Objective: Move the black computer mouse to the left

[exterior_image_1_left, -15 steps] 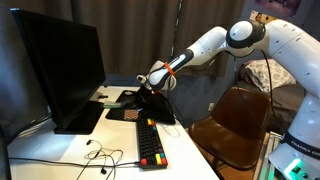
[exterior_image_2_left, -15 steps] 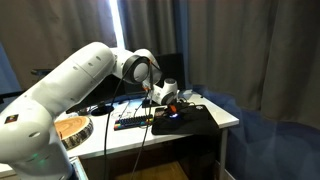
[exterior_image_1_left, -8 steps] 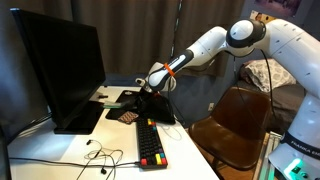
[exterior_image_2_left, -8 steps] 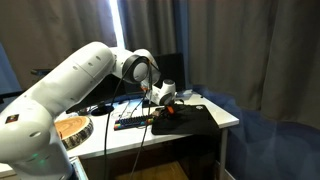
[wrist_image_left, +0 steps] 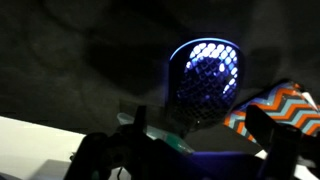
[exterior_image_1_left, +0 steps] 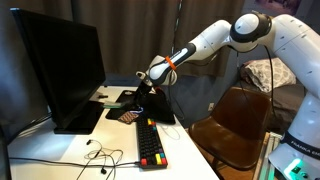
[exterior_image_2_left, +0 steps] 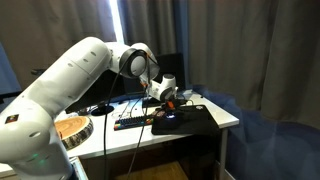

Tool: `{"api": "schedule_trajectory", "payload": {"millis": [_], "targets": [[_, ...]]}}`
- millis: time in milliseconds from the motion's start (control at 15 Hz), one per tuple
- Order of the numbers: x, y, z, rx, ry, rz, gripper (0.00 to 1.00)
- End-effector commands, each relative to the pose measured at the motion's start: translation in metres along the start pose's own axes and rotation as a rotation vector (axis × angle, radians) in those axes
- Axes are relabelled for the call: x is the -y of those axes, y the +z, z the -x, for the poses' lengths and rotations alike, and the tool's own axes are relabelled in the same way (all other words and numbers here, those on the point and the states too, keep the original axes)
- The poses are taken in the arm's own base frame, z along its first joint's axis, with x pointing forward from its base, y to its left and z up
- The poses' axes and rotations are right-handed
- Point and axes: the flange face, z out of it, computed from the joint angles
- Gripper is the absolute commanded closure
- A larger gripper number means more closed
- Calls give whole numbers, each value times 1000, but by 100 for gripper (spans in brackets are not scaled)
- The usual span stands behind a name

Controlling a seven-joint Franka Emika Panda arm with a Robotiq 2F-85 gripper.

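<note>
The black computer mouse (wrist_image_left: 205, 82) lies on a flat black mat (wrist_image_left: 90, 60), its perforated shell glowing blue. In the wrist view it sits just ahead of my gripper (wrist_image_left: 200, 135). The two dark fingers (wrist_image_left: 266, 122) stand wide apart on either side of the mouse, with nothing between them. In both exterior views my gripper (exterior_image_1_left: 147, 93) (exterior_image_2_left: 168, 100) hangs open a little above the mouse (exterior_image_2_left: 171, 113), and the arm reaches down over the mat (exterior_image_2_left: 197, 121). From the monitor side the gripper hides the mouse.
A large dark monitor (exterior_image_1_left: 60, 70) stands on the white desk. A long black keyboard (exterior_image_1_left: 151, 143) with coloured keys lies in front of the mat. A zigzag-patterned pad (wrist_image_left: 278, 104) sits beside the mouse. A brown chair (exterior_image_1_left: 235, 125) stands off the desk's edge. Cables (exterior_image_1_left: 100, 155) trail near the front.
My gripper has opened, let go of the mouse and risen slightly above it. The mouse stays on the mat.
</note>
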Motion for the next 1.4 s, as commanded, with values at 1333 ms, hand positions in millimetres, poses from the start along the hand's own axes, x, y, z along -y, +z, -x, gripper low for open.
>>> {"api": "schedule_trajectory", "payload": {"millis": [1333], "targets": [[106,-294,52,-8,351,-35,0]]}}
